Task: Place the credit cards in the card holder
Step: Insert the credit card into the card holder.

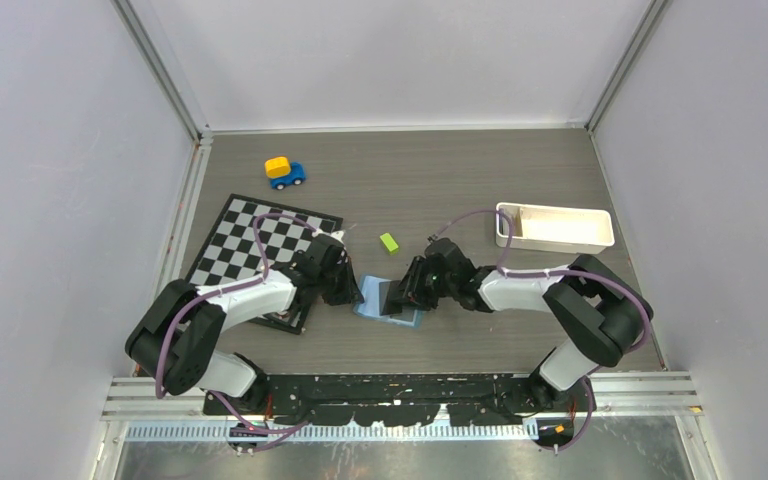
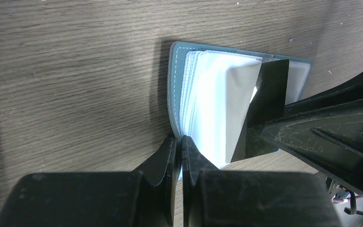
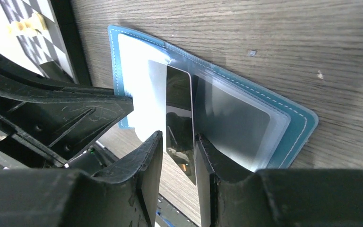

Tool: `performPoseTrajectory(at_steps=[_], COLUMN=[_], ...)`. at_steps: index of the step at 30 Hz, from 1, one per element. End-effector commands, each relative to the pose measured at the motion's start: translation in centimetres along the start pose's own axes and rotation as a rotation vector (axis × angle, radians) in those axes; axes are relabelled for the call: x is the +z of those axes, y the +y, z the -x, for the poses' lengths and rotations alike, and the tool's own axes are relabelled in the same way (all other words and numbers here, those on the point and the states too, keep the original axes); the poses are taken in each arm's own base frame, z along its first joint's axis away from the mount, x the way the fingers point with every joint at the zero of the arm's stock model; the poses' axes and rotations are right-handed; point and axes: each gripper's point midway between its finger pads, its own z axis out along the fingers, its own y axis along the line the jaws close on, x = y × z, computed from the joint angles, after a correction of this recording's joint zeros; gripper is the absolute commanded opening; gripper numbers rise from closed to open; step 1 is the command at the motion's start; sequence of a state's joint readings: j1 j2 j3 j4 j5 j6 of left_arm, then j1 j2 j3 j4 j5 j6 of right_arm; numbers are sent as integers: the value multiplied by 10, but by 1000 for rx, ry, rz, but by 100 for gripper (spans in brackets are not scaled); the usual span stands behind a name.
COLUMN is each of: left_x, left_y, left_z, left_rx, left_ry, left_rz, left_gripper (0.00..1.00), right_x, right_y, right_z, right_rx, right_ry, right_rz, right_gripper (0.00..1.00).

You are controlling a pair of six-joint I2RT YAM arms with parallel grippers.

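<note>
Top external view: left arm (image 1: 245, 298) and right arm (image 1: 525, 290) stretch low and inward to the card holder (image 1: 372, 302), open between them; left gripper (image 2: 179, 141) pinches its edge; right gripper (image 3: 179, 137) stands spread around a credit card (image 3: 178, 94), seemingly half-sleeved.

**Teal wallet (image 3: 298, 123), black card (image 3: 179, 94) on grey wood**

Wallet's teal-blue with white stitching round the edge and pale clear sleeves inside; the card's glossy black. Table (image 1: 440, 170) runs grey-brown, streaked with wood grain. Chessboard (image 1: 245, 240) in black and white checks, car (image 1: 285, 172) blue with a yellow top, block (image 1: 389, 242) lime-green, tray (image 1: 560, 243) white. Arms (image 1: 515, 290) black and white, cables (image 1: 260, 225) purple
</note>
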State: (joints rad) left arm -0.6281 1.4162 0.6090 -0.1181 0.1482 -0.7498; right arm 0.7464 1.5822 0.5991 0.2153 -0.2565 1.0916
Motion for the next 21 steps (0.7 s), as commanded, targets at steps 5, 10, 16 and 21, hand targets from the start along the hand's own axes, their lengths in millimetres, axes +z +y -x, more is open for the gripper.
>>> performPoseTrajectory(at_steps=[5, 10, 16, 21], left_x=[-2, -3, -3, -3], left_y=[6, 7, 6, 5], left_z=[-9, -9, -10, -9], left_rx=[23, 26, 25, 27], left_ry=[23, 20, 21, 20], left_rz=[7, 7, 1, -7], left_gripper=[0, 0, 0, 0], right_x=[-3, -5, -4, 2], right_y=[-37, -42, -40, -32], right_z=[-11, -12, -12, -17], right_rx=[-97, -121, -140, -187], right_ry=[2, -4, 3, 26], right_rz=[-281, -365, -385, -391], right_gripper=[39, 42, 45, 46])
